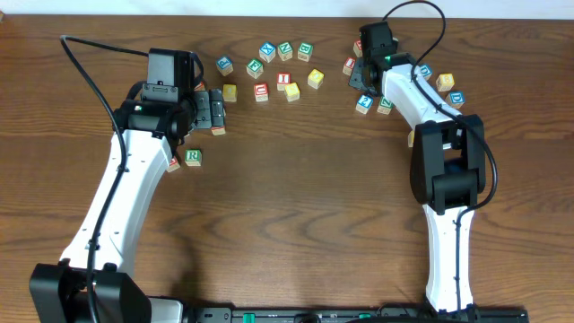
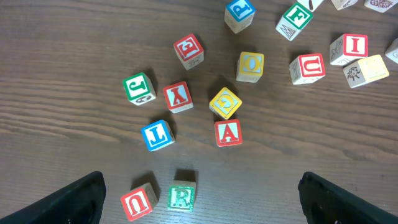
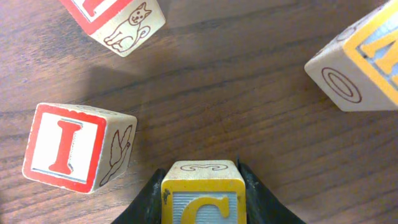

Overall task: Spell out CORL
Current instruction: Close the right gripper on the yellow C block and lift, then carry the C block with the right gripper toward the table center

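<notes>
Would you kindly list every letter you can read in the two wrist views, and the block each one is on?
"C": yellow-framed block between the right gripper's fingers.
"I": red-framed block.
"R": green block.
"L": blue block.
"A": red block.
"J": green block.
"O": yellow block.
"U": red block.
"E": red block.
"Y": red block.
"F": green block.
"P": blue block.
Some of the remaining blocks are cropped or too tilted to read.

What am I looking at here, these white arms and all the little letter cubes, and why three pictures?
Two robot arms sit at a wooden table, each ending in two-finger jaws. The overhead picture comes from a camera above; the other two come from cameras on each wrist. Wooden alphabet blocks are scattered along the far side. The left gripper hangs open above several blocks, among them a green R block, a blue L block and a yellow O block. The right gripper is closed on a yellow C block, beside a red I block.
</notes>
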